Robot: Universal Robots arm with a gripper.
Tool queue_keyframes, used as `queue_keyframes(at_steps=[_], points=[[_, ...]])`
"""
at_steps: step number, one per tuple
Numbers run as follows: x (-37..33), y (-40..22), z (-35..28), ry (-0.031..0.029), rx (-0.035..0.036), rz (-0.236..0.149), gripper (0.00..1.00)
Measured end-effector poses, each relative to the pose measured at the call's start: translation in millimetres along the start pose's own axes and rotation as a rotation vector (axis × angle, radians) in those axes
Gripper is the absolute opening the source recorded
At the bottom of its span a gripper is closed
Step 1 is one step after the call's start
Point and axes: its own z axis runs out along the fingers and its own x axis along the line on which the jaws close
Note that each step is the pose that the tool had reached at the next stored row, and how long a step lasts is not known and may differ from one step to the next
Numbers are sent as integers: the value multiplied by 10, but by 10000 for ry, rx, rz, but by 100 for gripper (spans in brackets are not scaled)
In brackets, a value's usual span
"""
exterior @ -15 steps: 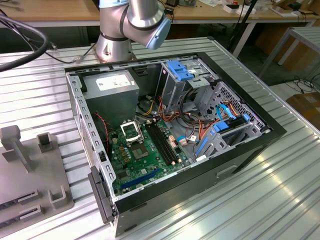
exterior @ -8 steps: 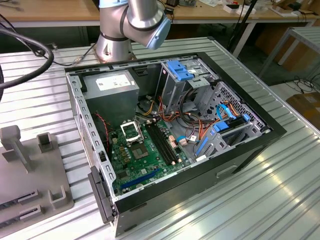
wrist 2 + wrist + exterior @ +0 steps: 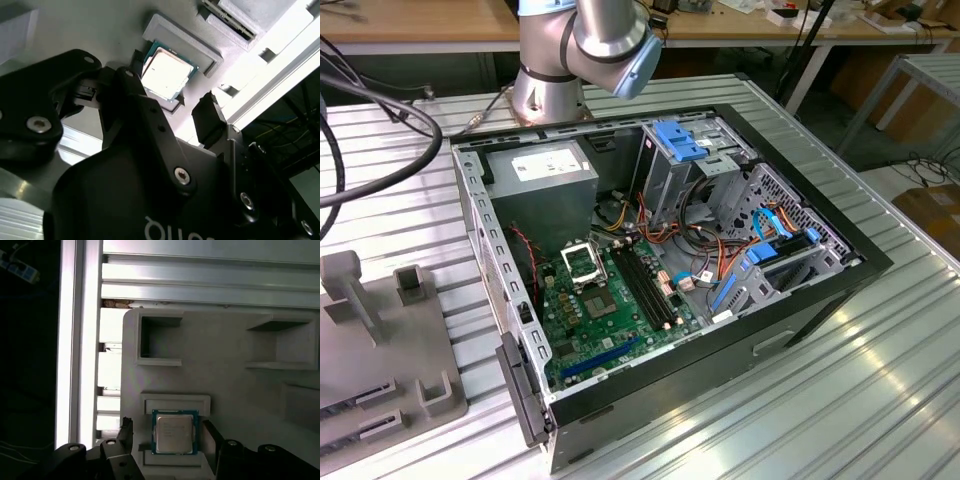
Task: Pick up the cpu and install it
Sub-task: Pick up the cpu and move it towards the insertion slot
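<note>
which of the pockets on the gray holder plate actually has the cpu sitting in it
The shallow framed pocket between the open gripper fingers holds the cpu. The two deeper square pockets farther along the holder plate hold no chip.

**Where each camera looks**

The exterior view looks down at an angle from some way off onto the open computer case (image 3: 660, 270) on the tabletop (image 3: 880, 380). Both wrist views look from close, past the dark fingers (image 3: 125, 432), at the grey holder tray (image 3: 235, 385). They share the cpu (image 3: 173, 432) in its recess, seen from different sides.
</note>
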Motion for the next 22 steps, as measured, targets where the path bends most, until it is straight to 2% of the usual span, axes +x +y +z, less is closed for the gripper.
queue_keyframes(at_steps=[4,10,22], points=[[-17,0,5,5,39,3,65],[-30,-1,20,14,222,3,65],[-52,1,64,17,231,6,65]])
